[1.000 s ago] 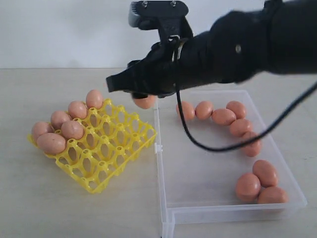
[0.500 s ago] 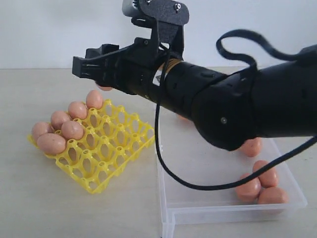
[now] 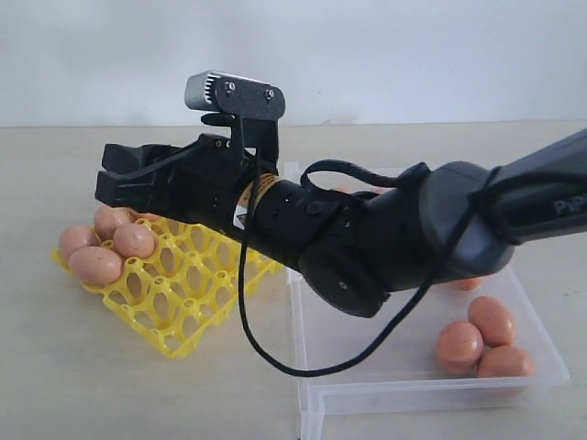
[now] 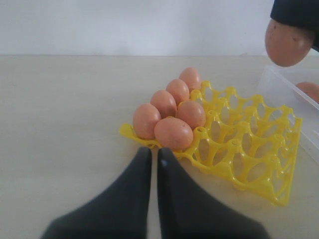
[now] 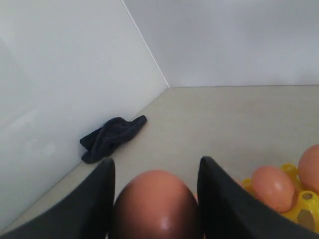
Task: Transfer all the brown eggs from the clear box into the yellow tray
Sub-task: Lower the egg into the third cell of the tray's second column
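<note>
Brown eggs [image 4: 173, 133] are filling six cups in two rows along the yellow tray's [image 3: 193, 312] edge farthest from the clear box [image 3: 404, 390]. Three more are lying in the box's near right corner, and the arm is hiding much of its far half. One egg [image 5: 154, 206] is hanging in the air over the tray, with the right gripper [image 3: 115, 181] clamping it between both fingers across its width. The left gripper [image 4: 153, 152] is hovering well above the worktop, back from the tray's filled edge, its fingers pressed together and holding nothing.

The carried egg is riding well above the seated ones, and which cup lies beneath it is not clear. Lowering it there is risking a knock against a seated shell. Letting go off-centre over a peg is likely to send it rolling off the tray's edge onto the worktop.
</note>
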